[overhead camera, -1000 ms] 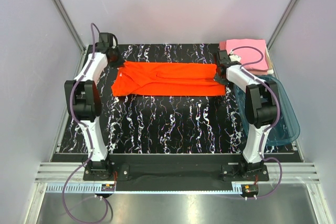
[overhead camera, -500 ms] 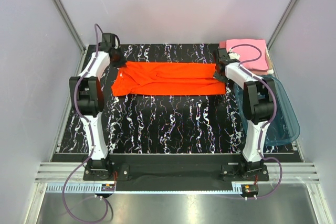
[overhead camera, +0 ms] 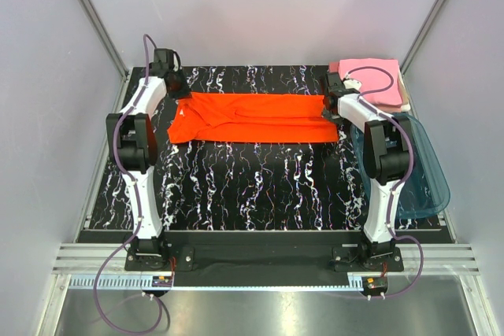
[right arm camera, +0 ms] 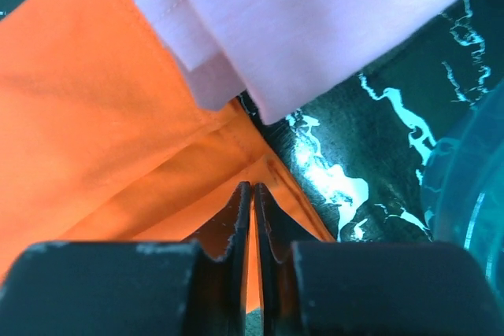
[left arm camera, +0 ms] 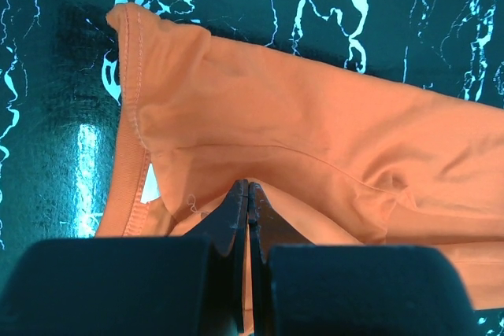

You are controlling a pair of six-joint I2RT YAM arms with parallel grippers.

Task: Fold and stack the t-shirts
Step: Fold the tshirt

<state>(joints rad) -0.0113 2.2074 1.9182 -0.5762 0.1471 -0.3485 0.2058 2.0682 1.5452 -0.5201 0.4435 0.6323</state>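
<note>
The orange-red t-shirt point(overhead camera: 252, 118) lies folded into a long flat strip across the far half of the table. My left gripper point(overhead camera: 179, 88) is at its far left corner. In the left wrist view the left gripper point(left arm camera: 249, 185) is shut, and the orange cloth point(left arm camera: 315, 116) puckers toward its tips. My right gripper point(overhead camera: 329, 108) sits at the middle of the strip's right end. There the right gripper point(right arm camera: 253, 186) shows only a hairline slit, with the orange cloth point(right arm camera: 94, 116) at its tips. Folded pink t-shirts point(overhead camera: 372, 80) are stacked at the back right, and their edge point(right arm camera: 315, 13) overlaps the orange cloth.
A translucent teal tub point(overhead camera: 421, 171) stands along the right edge beside the right arm, and its rim point(right arm camera: 472, 194) shows close to the right gripper. The black marbled tabletop point(overhead camera: 252, 186) spreads in front of the shirt. Grey walls close in the back and sides.
Both arms have reached a little farther back. The shirt's far edge has gone with them, so the strip now lies straighter and slightly farther away.
</note>
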